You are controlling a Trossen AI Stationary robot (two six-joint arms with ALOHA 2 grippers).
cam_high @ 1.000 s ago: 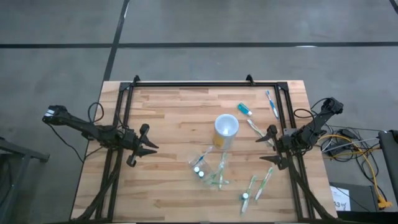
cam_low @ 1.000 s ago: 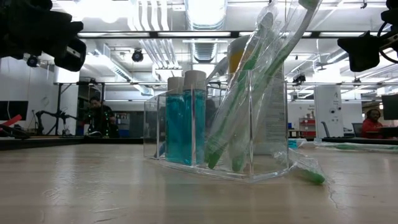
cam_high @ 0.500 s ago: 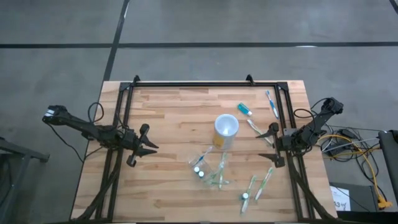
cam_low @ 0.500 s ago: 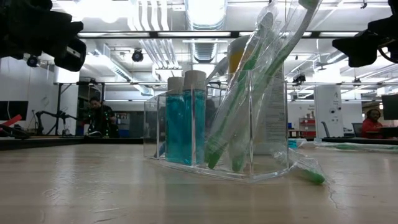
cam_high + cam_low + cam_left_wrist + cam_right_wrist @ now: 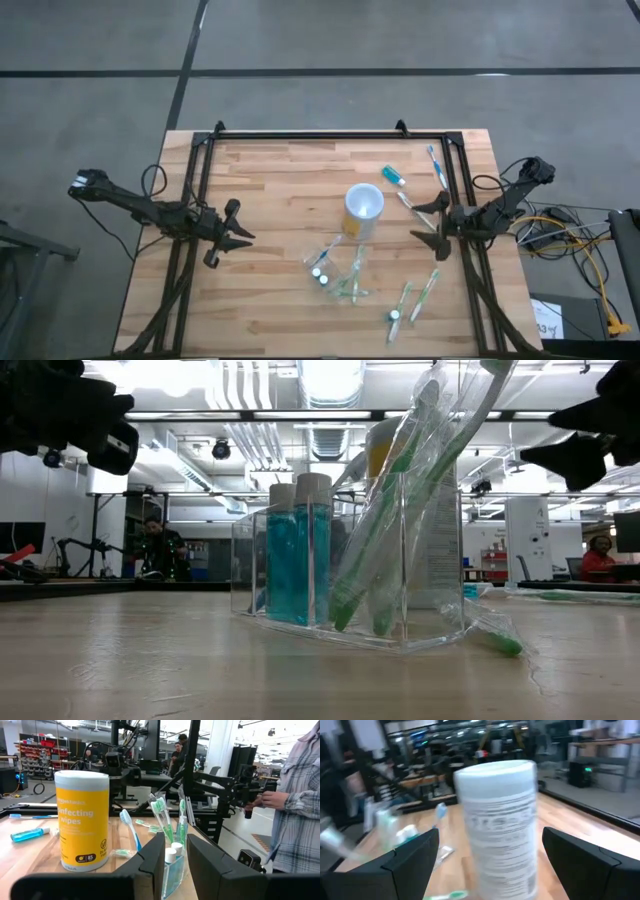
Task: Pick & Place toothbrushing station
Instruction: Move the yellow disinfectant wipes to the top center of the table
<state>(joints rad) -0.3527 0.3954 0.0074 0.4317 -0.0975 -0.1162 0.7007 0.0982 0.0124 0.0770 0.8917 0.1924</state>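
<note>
Over on the left side of the table, the left gripper is parked above the wood, well apart from everything. Its fingers are set only a little way apart, as seen in the left wrist view, and nothing is held between them.

Moving toward the middle, the toothbrushing station is found standing on the wood just in front of the yellow wipes canister. It's a clear plastic holder, and it's already loaded: two small bottles of blue liquid are slotted in one end and green toothbrushes in wrappers are leaned in the other. More wrapped toothbrushes are scattered on the table toward the front right, and a small blue tube plus another toothbrush are lying toward the back right.

On the right, the right gripper is held above the table edge with its jaws spread as wide as they go, empty. The canister is framed right between its fingers in the right wrist view, though it's not touched.

So the step looks like the approach, with nothing picked up yet. For the next move, the right gripper would probably need to be steered past the canister and lowered onto the clear holder's wall. Care would be needed, since the plastic is hard to see and the brushes stick out the top.
</note>
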